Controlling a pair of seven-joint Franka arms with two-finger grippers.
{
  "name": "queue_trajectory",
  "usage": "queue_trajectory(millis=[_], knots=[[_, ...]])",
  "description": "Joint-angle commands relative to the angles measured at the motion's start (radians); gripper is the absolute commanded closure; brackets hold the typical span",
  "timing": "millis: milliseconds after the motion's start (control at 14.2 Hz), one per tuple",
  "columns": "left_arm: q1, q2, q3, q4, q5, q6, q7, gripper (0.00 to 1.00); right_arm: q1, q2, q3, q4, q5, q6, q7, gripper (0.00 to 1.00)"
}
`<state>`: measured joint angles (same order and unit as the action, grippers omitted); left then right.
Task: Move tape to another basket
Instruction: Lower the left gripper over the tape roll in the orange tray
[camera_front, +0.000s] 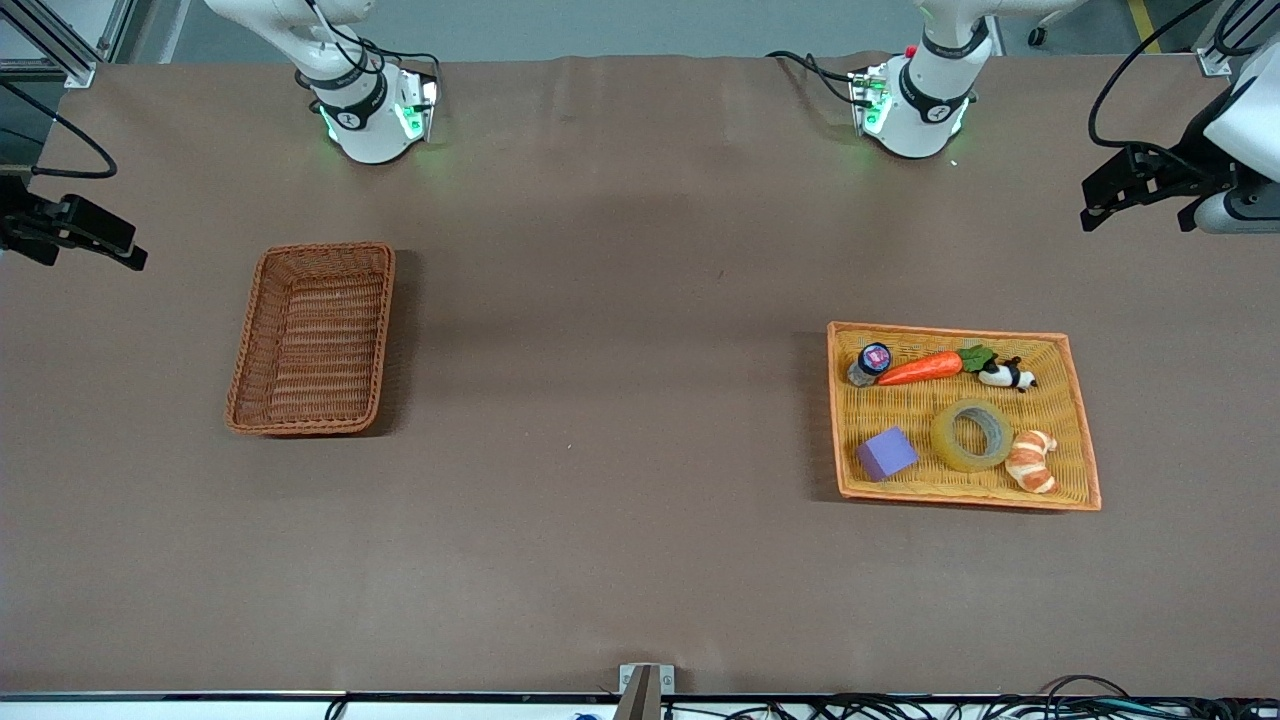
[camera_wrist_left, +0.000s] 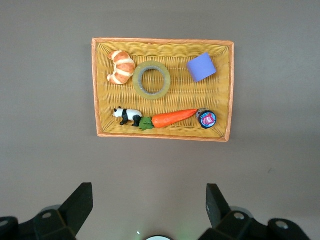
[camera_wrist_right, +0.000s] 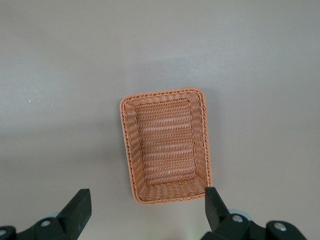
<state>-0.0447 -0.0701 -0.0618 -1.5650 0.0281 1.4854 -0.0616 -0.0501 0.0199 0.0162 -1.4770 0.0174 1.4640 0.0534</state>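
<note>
The tape (camera_front: 972, 434), a yellowish-olive ring, lies flat in the light orange-yellow tray (camera_front: 950, 330) toward the left arm's end of the table. It also shows in the left wrist view (camera_wrist_left: 152, 80), between a croissant and a purple block. The dark reddish-brown basket (camera_front: 312, 340) stands empty toward the right arm's end and shows in the right wrist view (camera_wrist_right: 166, 145). My left gripper (camera_front: 1105, 200) is open and empty, high over the table's left-arm end (camera_wrist_left: 149, 192). My right gripper (camera_front: 120, 245) is open and empty, high over the right-arm end (camera_wrist_right: 147, 197).
The tray also holds a croissant (camera_front: 1031, 460), a purple block (camera_front: 886, 452), a carrot (camera_front: 925, 367), a panda toy (camera_front: 1007, 375) and a small round jar (camera_front: 873, 360). Brown table lies between the tray and the basket. Cables run along the table's near edge.
</note>
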Motion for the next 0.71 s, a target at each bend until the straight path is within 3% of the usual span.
queue_trajectory(millis=[0,353,635], knots=[[-0.021,0.010,0.007,0.011,0.032,0.004,0.016,0.00,-0.017,0.009,0.010,0.023,0.018,-0.008,0.000,0.00],[-0.001,0.068,0.010,0.019,0.004,0.027,0.020,0.00,-0.008,0.009,0.010,0.047,0.003,-0.053,0.008,0.00],[0.020,0.168,0.014,-0.110,-0.025,0.307,0.014,0.00,-0.028,0.017,0.008,0.041,0.013,-0.001,-0.004,0.00]])
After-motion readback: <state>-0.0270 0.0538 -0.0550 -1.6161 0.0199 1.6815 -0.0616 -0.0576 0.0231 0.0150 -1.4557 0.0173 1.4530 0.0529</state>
